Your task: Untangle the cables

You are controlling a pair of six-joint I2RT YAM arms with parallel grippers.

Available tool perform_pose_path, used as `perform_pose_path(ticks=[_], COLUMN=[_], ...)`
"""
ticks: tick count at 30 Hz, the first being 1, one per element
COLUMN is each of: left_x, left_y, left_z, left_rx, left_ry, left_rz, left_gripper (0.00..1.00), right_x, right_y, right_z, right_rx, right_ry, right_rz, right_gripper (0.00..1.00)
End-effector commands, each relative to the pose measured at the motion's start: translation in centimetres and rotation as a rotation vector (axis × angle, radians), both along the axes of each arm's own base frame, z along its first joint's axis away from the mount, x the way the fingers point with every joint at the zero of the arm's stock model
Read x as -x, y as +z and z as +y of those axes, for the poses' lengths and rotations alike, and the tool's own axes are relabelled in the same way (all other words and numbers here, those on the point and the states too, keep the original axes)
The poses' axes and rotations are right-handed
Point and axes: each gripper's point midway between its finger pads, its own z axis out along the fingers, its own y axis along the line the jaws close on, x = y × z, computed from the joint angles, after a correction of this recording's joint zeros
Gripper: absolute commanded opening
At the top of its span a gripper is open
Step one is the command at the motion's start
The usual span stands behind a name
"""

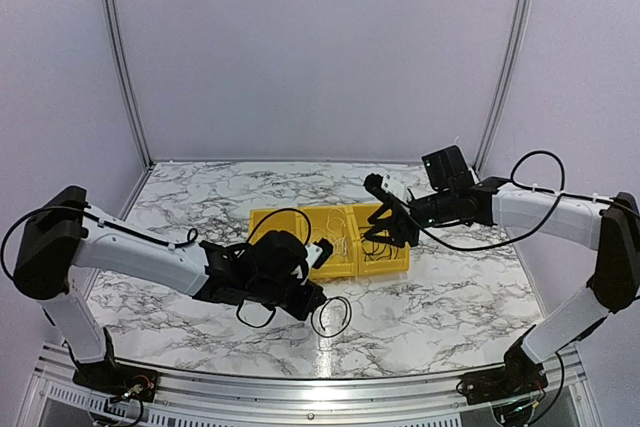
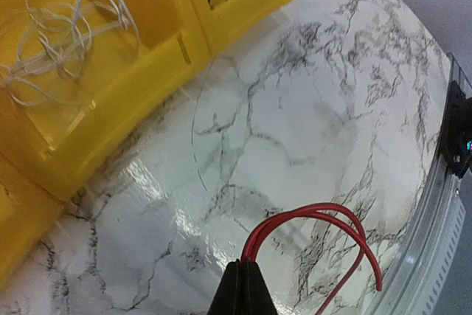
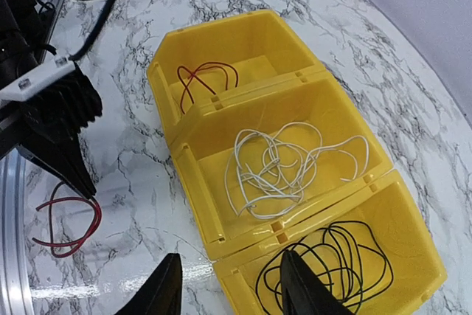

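Note:
A yellow three-compartment bin holds the cables sorted by colour: a red one in the far compartment, white ones in the middle, black ones nearest the right wrist camera. My left gripper is shut on a looped red cable just above the marble table, in front of the bin. The right wrist view shows this loop hanging from the left gripper. My right gripper is open and empty, hovering over the bin's near wall beside the black cables.
A metal rail runs along the table's near edge, close to the red loop. The left arm's thick black cable hangs in loops along the arm. Marble tabletop surrounds the bin, with walls at the back and sides.

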Motion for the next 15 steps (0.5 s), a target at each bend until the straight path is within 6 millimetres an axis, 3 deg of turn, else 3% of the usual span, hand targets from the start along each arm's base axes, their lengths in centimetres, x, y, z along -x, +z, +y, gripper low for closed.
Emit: perform_pose_path(ticks=[1, 4, 7, 11, 15], left_x=[-2.7, -4.2, -5.4, -6.5, -7.2], left_y=[6.7, 10.0, 13.0, 15.4, 16.4], left_z=[0.5, 1.6, 2.6, 3.5, 3.9], left_rx=[0.075, 0.136, 0.215, 0.275, 0.308], left_ry=[0.088, 0.188, 0.292, 0.390, 0.461], left_rz=[-0.179, -0.262, -0.320, -0.359, -0.359], left_gripper=[0.00, 0.00, 0.00, 0.00, 0.00], right_x=[-1.0, -0.1, 0.3, 0.9, 2.3], right_y=[5.3, 7.9, 9.2, 9.3, 8.4], right_z=[0.3, 1.1, 1.8, 2.8, 4.6], right_rx=[-0.135, -0.180, -0.166, -0.119, -0.083], right_ry=[-0.015, 0.044, 0.060, 0.050, 0.058], right_rz=[0.034, 0.076, 0.087, 0.102, 0.103], right_gripper=[0.48, 0.51, 0.52, 0.56, 0.60])
